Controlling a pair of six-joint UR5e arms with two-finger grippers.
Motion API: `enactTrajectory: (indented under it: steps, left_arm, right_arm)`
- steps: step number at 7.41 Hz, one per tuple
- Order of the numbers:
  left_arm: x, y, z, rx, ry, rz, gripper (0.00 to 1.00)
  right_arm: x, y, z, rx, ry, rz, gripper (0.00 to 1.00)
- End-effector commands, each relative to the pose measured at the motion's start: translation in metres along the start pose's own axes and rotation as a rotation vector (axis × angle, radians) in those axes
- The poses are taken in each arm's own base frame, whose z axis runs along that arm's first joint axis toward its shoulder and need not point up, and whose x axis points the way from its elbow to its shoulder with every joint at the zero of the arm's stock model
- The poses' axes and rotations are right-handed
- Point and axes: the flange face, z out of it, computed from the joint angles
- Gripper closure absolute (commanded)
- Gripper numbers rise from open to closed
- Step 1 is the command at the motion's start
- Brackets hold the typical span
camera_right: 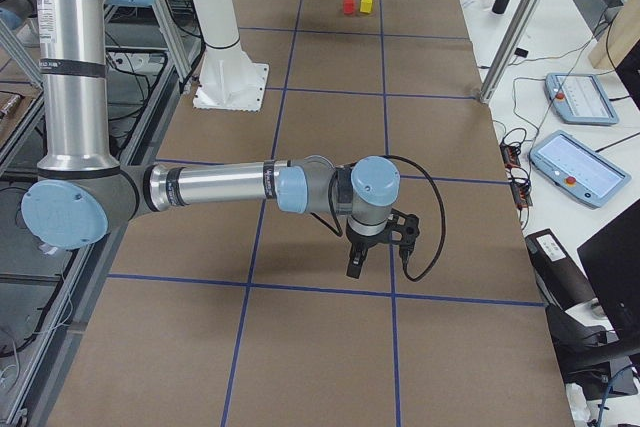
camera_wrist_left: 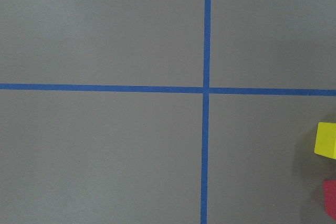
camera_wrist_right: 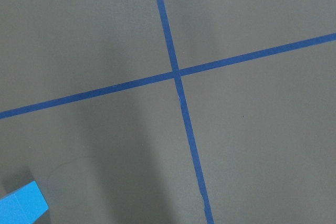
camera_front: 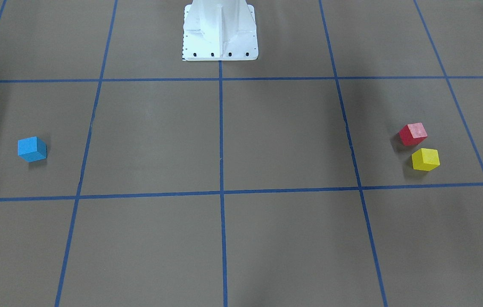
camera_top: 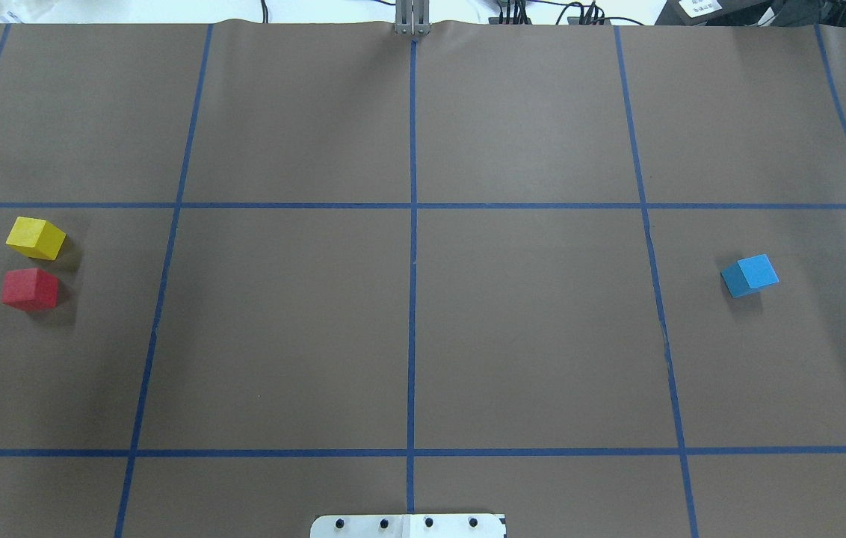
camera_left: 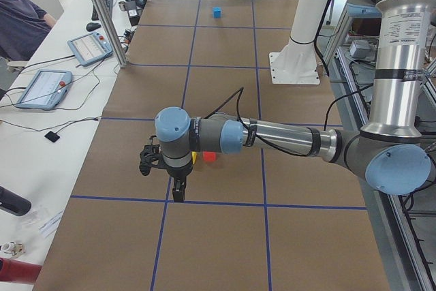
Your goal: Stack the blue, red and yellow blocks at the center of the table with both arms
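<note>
The blue block (camera_top: pixel 749 275) lies alone on the table's right side and shows at the bottom left of the right wrist view (camera_wrist_right: pixel 18 205). The red block (camera_top: pixel 30 289) and the yellow block (camera_top: pixel 35 237) lie close together at the far left, and both show at the right edge of the left wrist view: yellow (camera_wrist_left: pixel 326 140), red (camera_wrist_left: pixel 329 198). The left gripper (camera_left: pixel 178 195) hangs above the table near the red and yellow blocks. The right gripper (camera_right: pixel 353 269) hangs above the table near the blue block. Both show only in the side views, so I cannot tell open or shut.
The white robot base (camera_top: pixel 408 526) stands at the table's near edge, centre. Blue tape lines (camera_top: pixel 412 299) cross the brown table in a grid. Teach pendants (camera_right: pixel 573 165) and metal posts (camera_right: pixel 520 22) stand beyond the table's far side. A person (camera_left: pixel 20 18) sits there.
</note>
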Motion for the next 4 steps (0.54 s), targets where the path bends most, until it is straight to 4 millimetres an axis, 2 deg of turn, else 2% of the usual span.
enactTrajectory:
  steps: [1,3,4]
  left_arm:
    - [0.0,0.0,0.002,-0.005,0.001,-0.001,0.0]
    - [0.002,0.0,0.0,-0.003,0.007,-0.001,0.0]
    - [0.009,-0.001,-0.008,0.012,0.013,0.011,0.0]
  right_arm:
    - [0.003,0.002,0.0,0.003,-0.001,0.002,0.01]
    - [0.003,0.002,-0.001,0.006,0.0,0.0,0.01]
    - [-0.006,0.004,-0.01,0.026,0.003,-0.02,0.01]
